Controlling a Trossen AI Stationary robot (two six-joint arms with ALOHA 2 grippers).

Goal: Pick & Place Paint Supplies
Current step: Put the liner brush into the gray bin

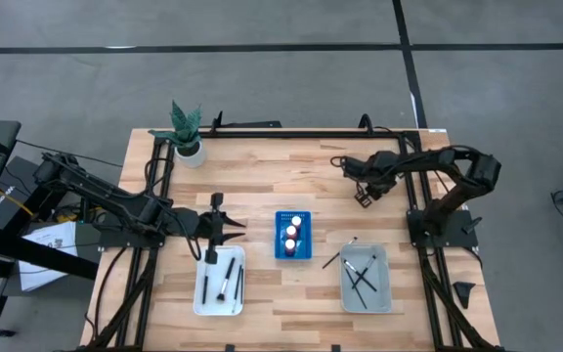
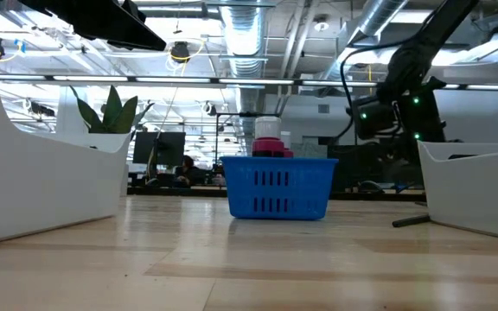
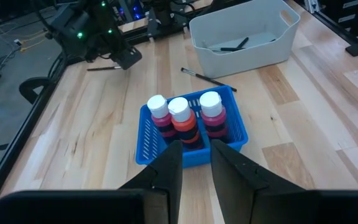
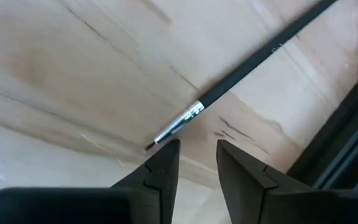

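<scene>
The right gripper (image 4: 194,163) is hovering low over the tabletop (image 1: 262,176), well beyond the blue rack (image 1: 293,236) toward the far right corner. Its jaws are standing slightly parted, grasping nothing, just short of the bristle tip of a loose brush (image 4: 241,71).

To pick cleanly, the jaws should straddle the metal ferrule or handle, not the tip, then descend squarely and close.

The left gripper (image 3: 196,163) is waiting just beside the rack, jaws narrowly parted and empty. Three paint bottles (image 3: 180,118) are standing inside the rack.
</scene>
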